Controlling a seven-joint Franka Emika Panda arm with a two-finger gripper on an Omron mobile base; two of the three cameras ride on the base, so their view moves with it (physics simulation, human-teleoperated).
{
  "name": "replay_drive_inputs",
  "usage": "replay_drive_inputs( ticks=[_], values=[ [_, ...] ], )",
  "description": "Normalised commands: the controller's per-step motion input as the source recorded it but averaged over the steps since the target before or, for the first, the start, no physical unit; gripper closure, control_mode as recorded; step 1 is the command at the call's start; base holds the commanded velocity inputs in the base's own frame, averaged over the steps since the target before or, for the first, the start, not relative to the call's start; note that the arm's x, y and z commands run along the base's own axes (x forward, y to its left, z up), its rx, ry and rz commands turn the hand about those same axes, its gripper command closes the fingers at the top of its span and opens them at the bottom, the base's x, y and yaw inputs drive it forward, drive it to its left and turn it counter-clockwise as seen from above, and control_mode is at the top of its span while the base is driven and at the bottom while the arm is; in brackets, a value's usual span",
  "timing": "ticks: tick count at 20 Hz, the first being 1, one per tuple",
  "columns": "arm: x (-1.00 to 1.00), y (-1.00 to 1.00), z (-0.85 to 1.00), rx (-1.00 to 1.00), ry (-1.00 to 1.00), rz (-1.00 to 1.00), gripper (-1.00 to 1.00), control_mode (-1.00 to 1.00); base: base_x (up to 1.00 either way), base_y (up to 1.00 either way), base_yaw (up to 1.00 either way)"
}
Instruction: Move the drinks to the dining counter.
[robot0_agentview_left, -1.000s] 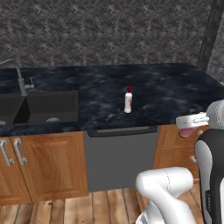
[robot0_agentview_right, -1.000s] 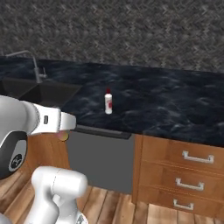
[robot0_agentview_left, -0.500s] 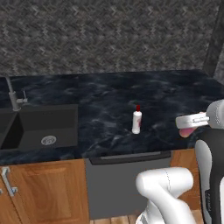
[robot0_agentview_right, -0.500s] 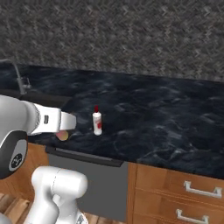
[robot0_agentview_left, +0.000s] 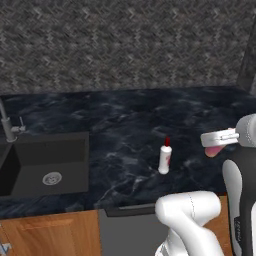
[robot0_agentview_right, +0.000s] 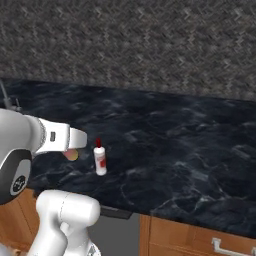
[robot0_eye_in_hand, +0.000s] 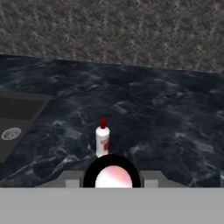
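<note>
The whole picture had shifted over the last second: the base had driven closer to the desk (robot0_agentview_left: 125, 130), so the cabinet fronts dropped partly out of sight and the white bottle (robot0_agentview_left: 164, 159) and sink (robot0_agentview_left: 47, 162) loomed larger. The bottle itself had not moved; it stood upright near the front edge, right of the sink. That put the arm within likely reach of the stone for setting down another drink.

The hand view showed a pink-and-white bottle (robot0_eye_in_hand: 113, 177) end-on at its bottom, just below the white one. Both base views showed only a pink sliver (robot0_agentview_left: 214, 150) under the hand. The fingers (robot0_eye_in_hand: 113, 180) seemed clenched on it, though they themselves were not plainly visible.
</note>
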Motion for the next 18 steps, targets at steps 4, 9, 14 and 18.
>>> replay_drive_inputs(
  ticks=[4, 9, 14, 18],
  values=[
    [0.00, 0.00, 0.00, 0.00, 0.00, 0.00, 1.00, 1.00, 0.52, 0.00, 0.00],
    [0.00, 0.00, 0.00, 0.00, 0.00, 0.00, 1.00, 1.00, 0.21, 0.00, 0.00],
    [0.00, 0.00, 0.00, 0.00, 0.00, 0.01, 1.00, -1.00, 0.00, 0.00, 0.01],
    [0.00, -0.01, 0.00, 0.00, 0.00, 0.00, 1.00, -1.00, 0.00, 0.00, 0.00]
  ],
)
